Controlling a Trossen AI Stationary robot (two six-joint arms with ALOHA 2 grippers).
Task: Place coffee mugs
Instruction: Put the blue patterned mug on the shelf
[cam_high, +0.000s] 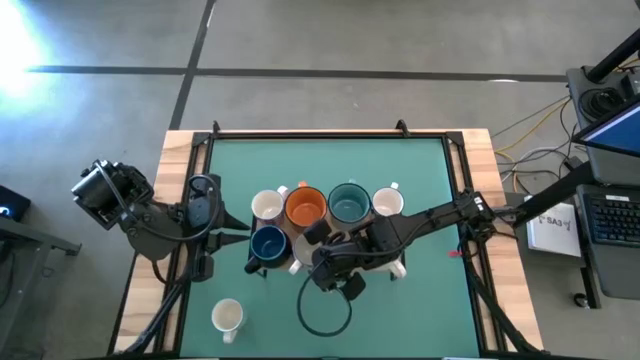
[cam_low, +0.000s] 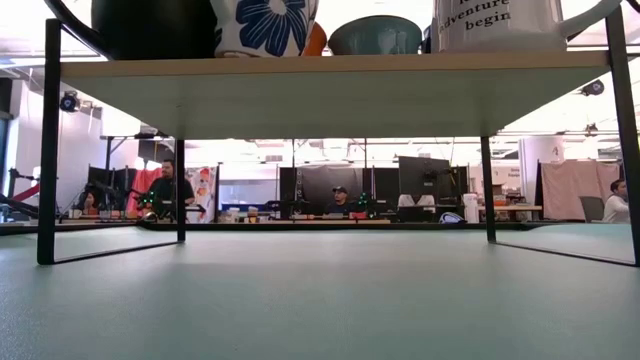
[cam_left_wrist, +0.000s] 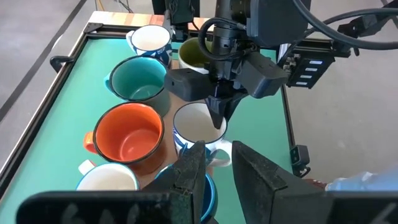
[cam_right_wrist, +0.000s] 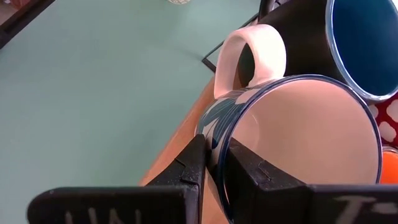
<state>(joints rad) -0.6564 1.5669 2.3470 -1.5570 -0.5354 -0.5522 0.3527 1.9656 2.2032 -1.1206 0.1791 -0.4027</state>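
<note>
A wooden shelf rack (cam_low: 330, 80) stands mid-table with mugs on it: cream (cam_high: 267, 205), orange (cam_high: 305, 207), teal (cam_high: 348, 203), white (cam_high: 387, 202) and navy (cam_high: 268, 243). An olive-lined mug (cam_left_wrist: 193, 53) stands behind my right gripper. My right gripper (cam_left_wrist: 217, 121) is shut on a white mug with blue flower print (cam_left_wrist: 196, 127), next to the navy one. Another white mug (cam_high: 228, 317) rests on its base on the mat near the near edge. My left gripper (cam_left_wrist: 217, 171) is open at the rack's left side, just above the navy mug (cam_left_wrist: 208, 186). My right gripper holds the flower mug by its rim (cam_right_wrist: 217, 146), about a quarter turn round from the handle (cam_right_wrist: 249, 56). One finger (cam_right_wrist: 249, 168) is inside the mug and one (cam_right_wrist: 189, 165) outside. The fingers come from above, pointing down. The mug stands upright on the shelf (cam_low: 265, 30).
The rack's thin black legs (cam_low: 48, 150) stand on the green mat (cam_high: 420, 170), with open mat beneath the shelf. A black cable loop (cam_high: 325, 310) hangs below my right arm. Raised black rails (cam_high: 330, 133) frame the mat. People sit at desks in the room beyond.
</note>
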